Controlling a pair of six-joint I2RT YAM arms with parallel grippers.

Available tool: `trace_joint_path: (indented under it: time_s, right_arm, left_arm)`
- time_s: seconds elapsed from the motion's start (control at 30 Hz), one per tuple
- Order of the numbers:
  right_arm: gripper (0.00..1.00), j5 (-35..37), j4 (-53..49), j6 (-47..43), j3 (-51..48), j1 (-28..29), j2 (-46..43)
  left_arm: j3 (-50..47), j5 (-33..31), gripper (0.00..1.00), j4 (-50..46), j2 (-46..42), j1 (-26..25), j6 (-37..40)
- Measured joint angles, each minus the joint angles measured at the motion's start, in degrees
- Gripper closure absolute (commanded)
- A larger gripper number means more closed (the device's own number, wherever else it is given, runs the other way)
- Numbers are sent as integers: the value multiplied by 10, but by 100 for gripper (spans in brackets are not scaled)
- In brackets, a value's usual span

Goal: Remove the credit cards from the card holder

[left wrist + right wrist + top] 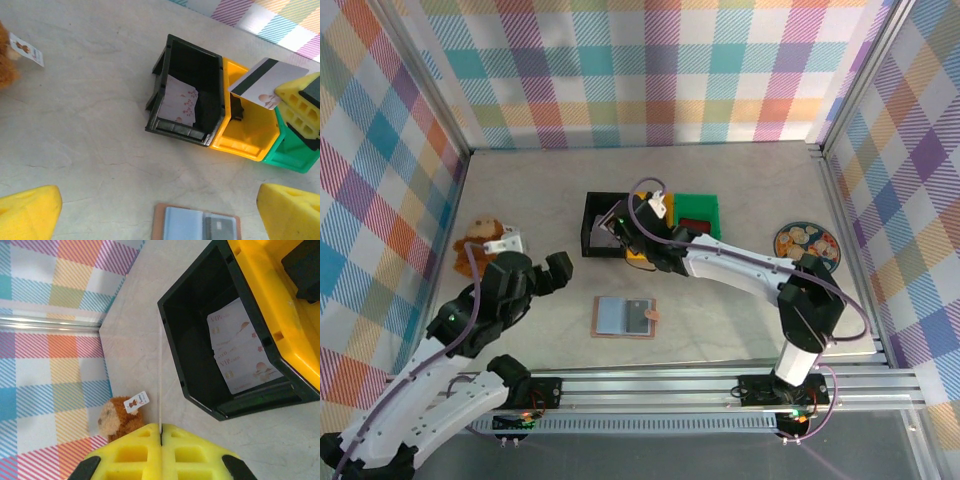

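Legibly, "VIP" on cards (241, 357) in the black bin (192, 340)

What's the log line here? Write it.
right claw shut on card | left claw open | holder lies open | cards in black bin

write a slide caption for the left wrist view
Right gripper holds a magnetic-stripe card by the yellow bin; more cards lie in the black bin, card holder open nearby.

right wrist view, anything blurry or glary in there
Right wrist view: even light, no glare; the white printed cards in the black plastic bin read sharp, the small brown plush bear is soft, the right tool holds a thin white card edge-on, a mere line.
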Motion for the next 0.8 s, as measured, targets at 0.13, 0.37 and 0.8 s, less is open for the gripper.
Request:
trace_joint_path:
  time_s: [0.13,0.37,0.8]
  right_arm:
    - [100,-7,-26,19,44,-2,37]
    - [100,-17,-85,68,96,-3,76]
    - [100,-90,-377,117,281,-11,78]
  left_arm:
    - [1,63,0,23,45,33,8]
    - [1,131,0,43,60,89,17]
    - [-1,180,3,62,76,99,37]
